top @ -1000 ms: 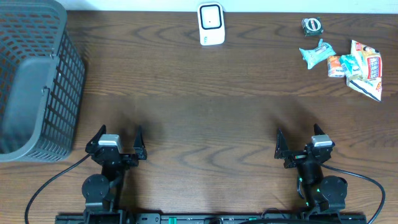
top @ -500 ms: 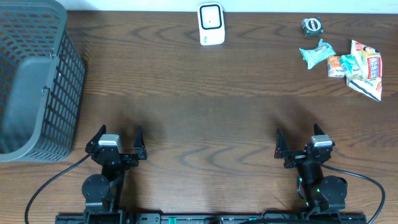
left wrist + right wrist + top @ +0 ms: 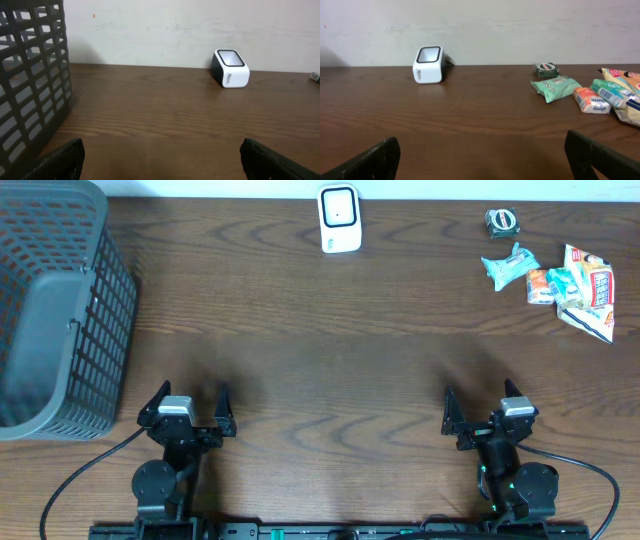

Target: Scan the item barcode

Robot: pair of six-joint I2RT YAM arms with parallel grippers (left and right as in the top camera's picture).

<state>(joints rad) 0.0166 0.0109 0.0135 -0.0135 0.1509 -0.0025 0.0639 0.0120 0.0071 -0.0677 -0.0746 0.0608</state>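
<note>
Up top, the scanner stands at the far edge of the desk. The packs lie in the far right corner, and the basket sits on the left edge. The left gripper and right gripper sit wide open at the near edge, holding nothing. Left wrist: scanner ahead to the right, basket close on the left. Right wrist: scanner far left, packs far right.
</note>
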